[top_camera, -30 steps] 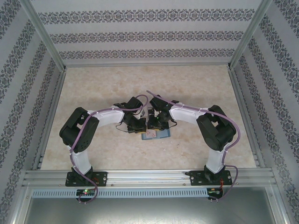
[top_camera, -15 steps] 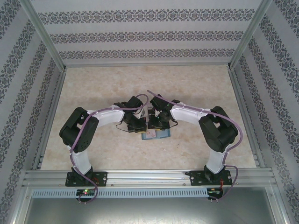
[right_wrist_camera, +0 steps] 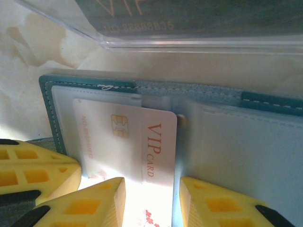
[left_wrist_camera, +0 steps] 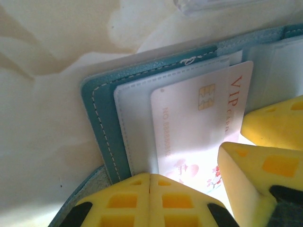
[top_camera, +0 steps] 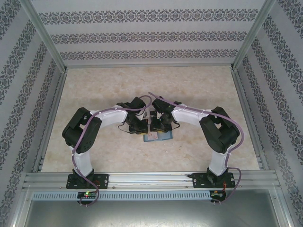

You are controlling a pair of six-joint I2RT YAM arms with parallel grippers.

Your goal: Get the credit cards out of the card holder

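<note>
The 2 arms meet in the middle of the table (top_camera: 94, 90), right over the blue holder (top_camera: 164, 135). The holder lies open and flat. 1 white card (left_wrist_camera: 199, 118) with a gold chip and the red words VIP CARD sticks partway out of a clear pocket on the holder's left half. The left gripper (left_wrist_camera: 150, 180) is closed. Its 2 yellow fingers press together with no gap, and nothing is between them. Its tips sit at the left edge of the holder, just beside the card. The right gripper (right_wrist_camera: 152, 185) has its 2 fingers apart, with the near end of the card lying between them. 1 finger is over the card, and the other is just beside the card's right edge, over the next pocket. I cannot tell if they press down on it. Just past the far edge of the holder lies a clear plastic piece (right_wrist_camera: 189, 41). Gold letters on something dark show through it.
</note>
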